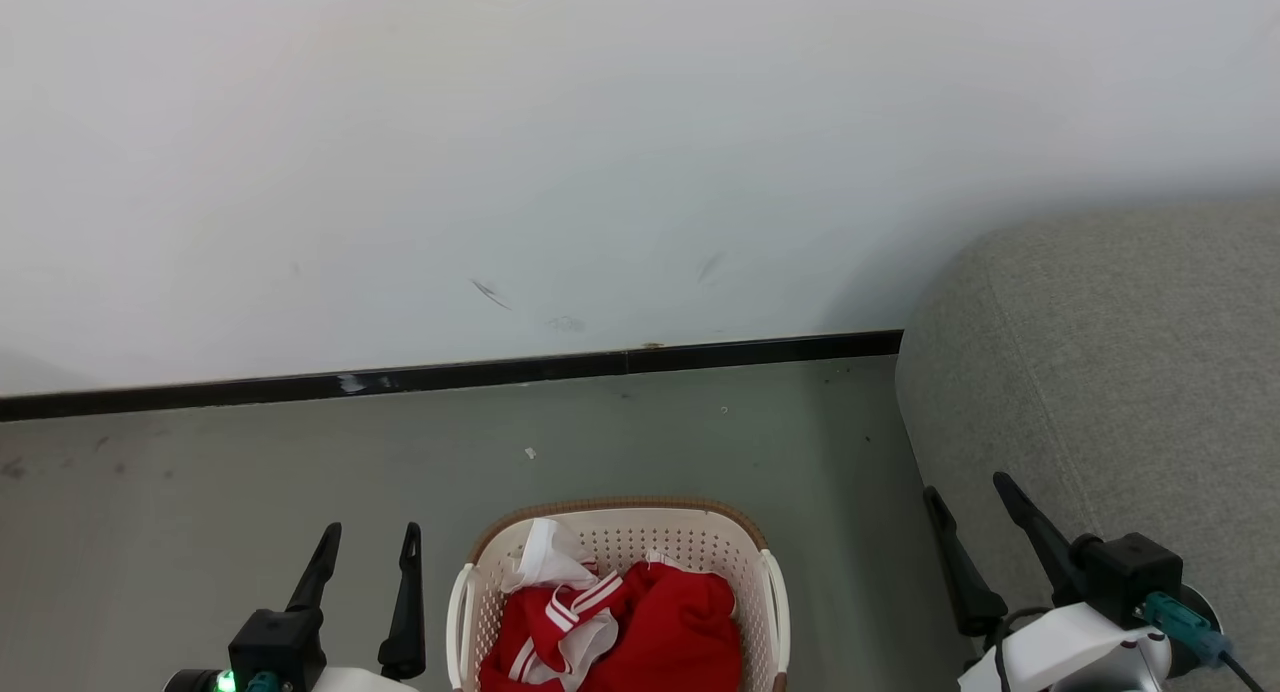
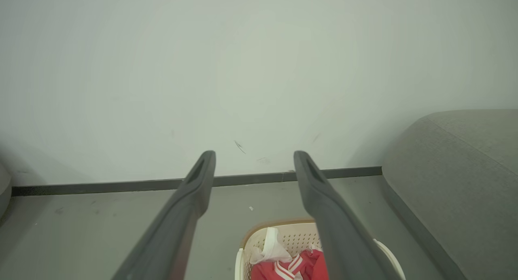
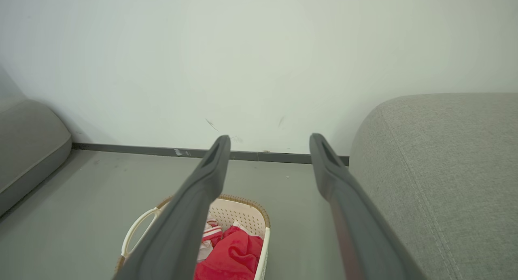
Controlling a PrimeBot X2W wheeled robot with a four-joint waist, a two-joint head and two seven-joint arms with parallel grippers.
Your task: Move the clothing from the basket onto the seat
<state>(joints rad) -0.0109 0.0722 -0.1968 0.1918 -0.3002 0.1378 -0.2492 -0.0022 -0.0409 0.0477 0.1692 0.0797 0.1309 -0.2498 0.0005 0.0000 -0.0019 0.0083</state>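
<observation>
A: Pale wall across the back, a black skirting board along its foot, grey floor below.

B: And at bottom centre the basket stands on that floor, cream with a brown rim. The clothing is heaped inside it, red with white stripes, one white piece draped up against the far left corner.

A: Where's the seat?

B: It's the big grey cushion on the right, near the basket, with a strip of floor between them.

A: How's the left end effector?

B: It's just left of the basket, above the floor. The fingers are spread wide and point toward the wall. It holds nothing and touches nothing.

A: And the right end effector?

B: Same story: fingers wide apart, empty. It hangs right of the basket, by the seat's near edge. From its own wrist camera the basket sits low under the left finger, and another grey cushion shows at far left.
</observation>
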